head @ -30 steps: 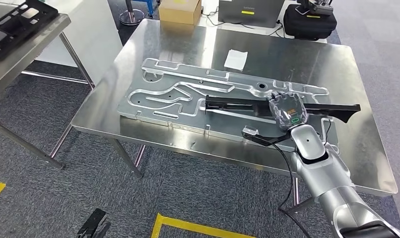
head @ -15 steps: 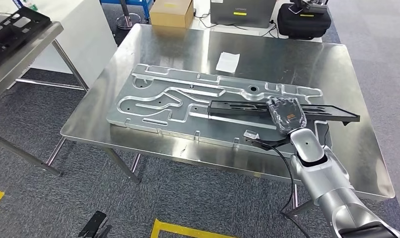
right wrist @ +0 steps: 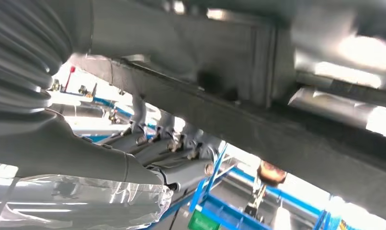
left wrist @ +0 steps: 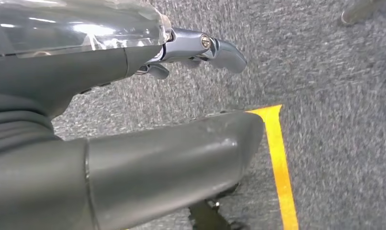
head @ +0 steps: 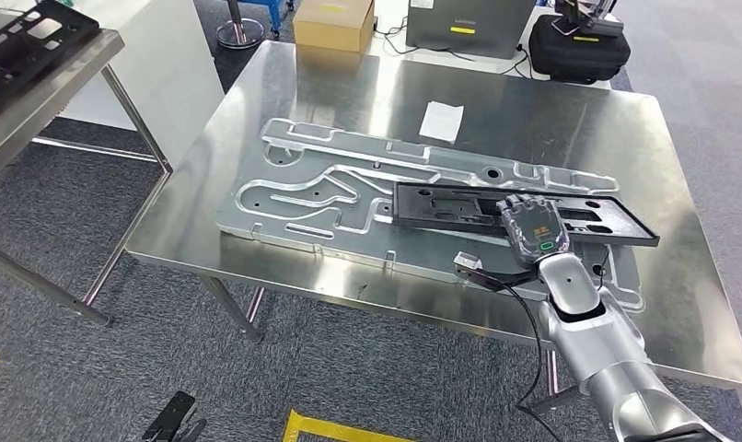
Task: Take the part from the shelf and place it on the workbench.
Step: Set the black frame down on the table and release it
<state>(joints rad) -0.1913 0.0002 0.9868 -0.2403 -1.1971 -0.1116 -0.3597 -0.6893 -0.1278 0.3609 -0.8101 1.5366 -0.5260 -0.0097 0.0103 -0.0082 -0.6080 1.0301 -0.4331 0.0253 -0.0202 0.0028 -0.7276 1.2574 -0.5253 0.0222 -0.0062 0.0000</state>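
The part (head: 459,204) is a long black frame with cut-outs. It lies nearly flat over the right half of a grooved aluminium plate (head: 312,184) on the steel workbench (head: 570,110). My right hand (head: 533,224) grips the part at its near edge, right of the middle. In the right wrist view the fingers (right wrist: 172,143) curl around the dark edge of the part (right wrist: 277,129). My left hand (left wrist: 148,158) hangs over the grey carpet with its fingers (left wrist: 215,48) spread and holds nothing.
A white paper slip (head: 441,121) lies on the bench beyond the plate. A cardboard box (head: 333,23) and a black bag (head: 584,44) sit on a white table behind. A second steel table with a black tray (head: 27,37) stands at the left. Yellow tape (head: 349,428) marks the carpet.
The part has turned from edge-on to nearly flat and come down over the plate, still in my right hand. The whole view has shifted a little.
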